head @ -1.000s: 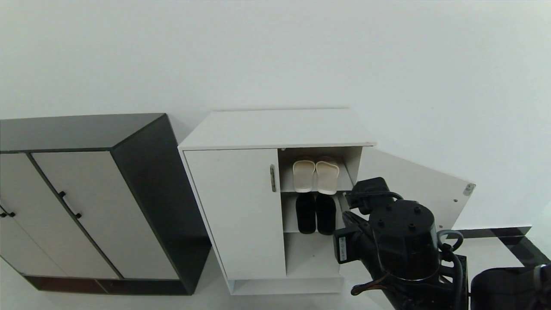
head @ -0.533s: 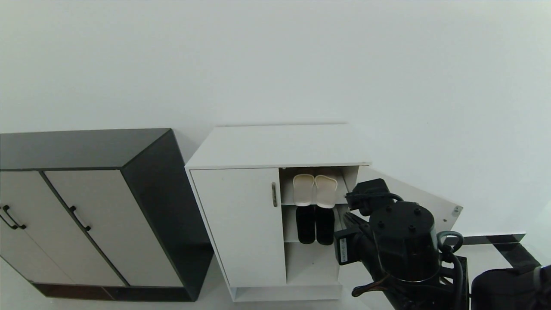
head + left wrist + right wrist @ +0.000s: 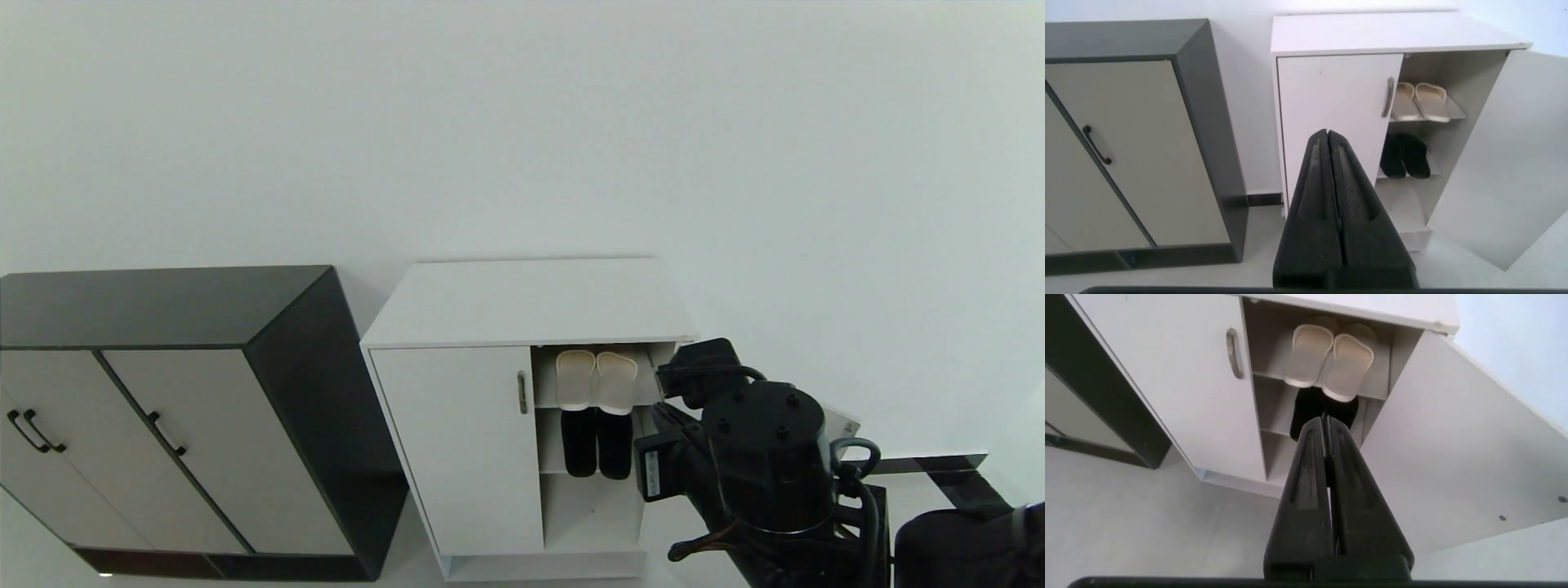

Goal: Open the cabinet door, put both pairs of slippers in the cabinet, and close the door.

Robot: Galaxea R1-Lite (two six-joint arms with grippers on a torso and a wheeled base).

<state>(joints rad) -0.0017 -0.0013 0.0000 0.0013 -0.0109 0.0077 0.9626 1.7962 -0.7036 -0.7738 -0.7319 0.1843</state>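
Fingers (image 3: pixel 1315 192) of left gripper (image 3: pixel 1328 137) and right gripper (image 3: pixel 1328 429) are pressing together, empty; slippers (image 3: pixel 576 380) are lying inside the open cabinet (image 3: pixel 522 302).

Two cabinets: one white cabinet (image 3: pixel 522 302) and one dark cabinet (image 3: pixel 302 425). The white cabinet has two doors, a shut door (image 3: pixel 453 441) and an open door (image 3: pixel 1511 163), with one metal handle (image 3: pixel 522 392) showing. The dark cabinet has three pale doors (image 3: pixel 204 449) and three black handles (image 3: pixel 167 433). Four slippers make two pairs: one cream pair (image 3: pixel 596 377) and one black pair (image 3: pixel 596 445), one pair to each of two shelves (image 3: pixel 545 401). Two grippers: the left gripper (image 3: pixel 1327 135) and the right gripper (image 3: pixel 1328 420).
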